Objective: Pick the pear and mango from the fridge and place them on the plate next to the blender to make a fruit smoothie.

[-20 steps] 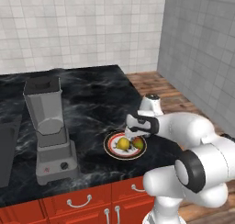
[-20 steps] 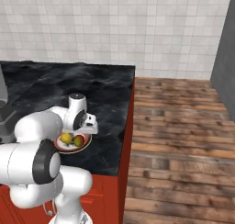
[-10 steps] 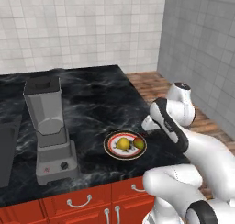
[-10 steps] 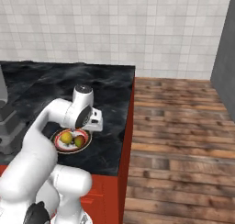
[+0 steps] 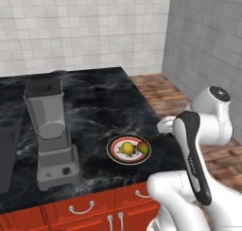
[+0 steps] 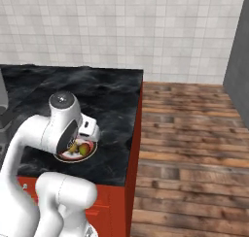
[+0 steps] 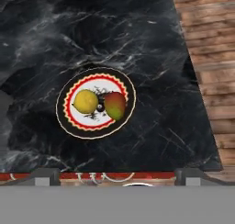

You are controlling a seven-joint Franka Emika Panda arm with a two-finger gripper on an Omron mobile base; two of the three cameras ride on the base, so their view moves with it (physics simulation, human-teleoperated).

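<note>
Now both fruits lie on the plate (image 5: 128,150) on the black marble counter (image 5: 99,107), near its front edge above the red cabinets (image 5: 85,208). The pear (image 5: 125,148), plain yellow, lies on the side toward the blender (image 5: 49,133), and the mango (image 5: 142,147), green with a red blush, lies right beside it on the other side; from above they look to be touching or very nearly so. Looking down from the hand, the pear (image 7: 86,101) and mango (image 7: 115,105) lie side by side on the plate's white centre inside the dark, orange-patterned rim (image 7: 94,131). The blender stands upright on the counter, well to the left of the plate. The gripper (image 7: 117,175) hangs high over the counter's front edge, empty, its two fingertips (image 7: 46,174) set wide apart at the bottom of the hand view, well clear of the plate and fruit. Wooden floor (image 6: 189,148) runs past the counter's right end.
</note>
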